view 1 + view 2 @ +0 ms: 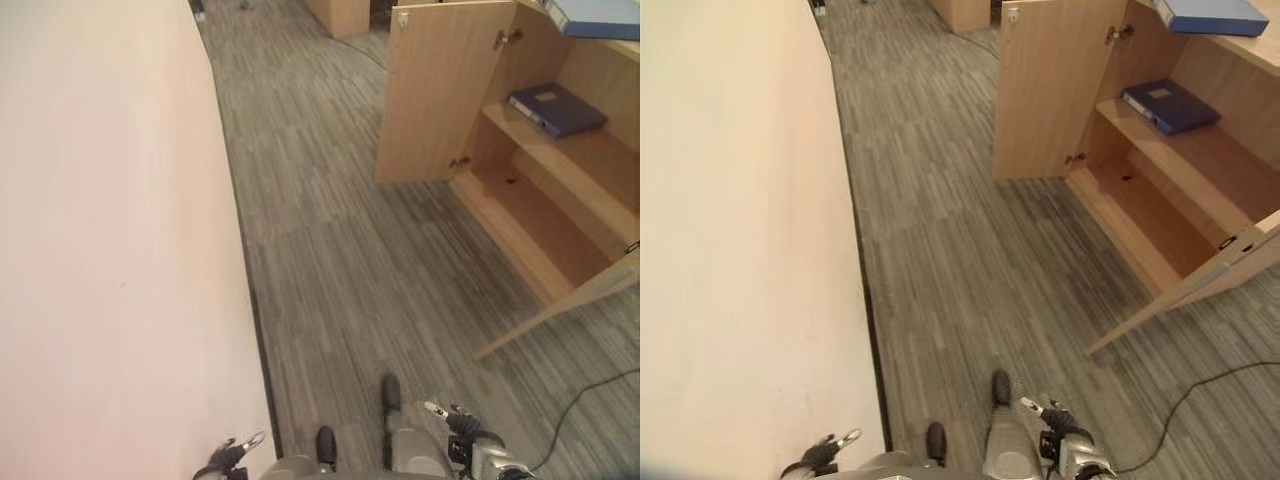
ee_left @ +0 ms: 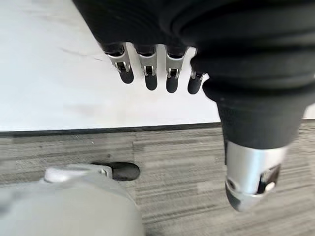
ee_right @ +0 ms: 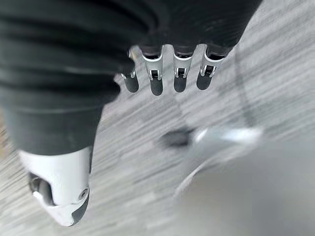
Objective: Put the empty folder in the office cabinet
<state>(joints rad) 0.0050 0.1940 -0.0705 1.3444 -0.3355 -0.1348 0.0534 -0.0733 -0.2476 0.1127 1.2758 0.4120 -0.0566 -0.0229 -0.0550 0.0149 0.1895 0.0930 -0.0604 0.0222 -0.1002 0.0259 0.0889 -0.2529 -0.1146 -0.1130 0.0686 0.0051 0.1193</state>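
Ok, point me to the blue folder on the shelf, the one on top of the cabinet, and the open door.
Shelf folder [image 1: 556, 108], left eye view, middle of its cover.
Top folder [image 1: 1217, 16], right eye view, its blue cover.
Open cabinet door [image 1: 435, 95], left eye view, middle of the panel.

Cabinet [image 1: 560, 200] at my 2 o'clock, doors open. Its middle shelf [image 1: 575, 150] carries one dark blue folder [image 1: 556, 107] lying flat. A lighter blue folder [image 1: 600, 15] lies on the cabinet top. Bottom shelf [image 1: 520, 225] bare. Grey striped carpet floor [image 1: 340, 250].
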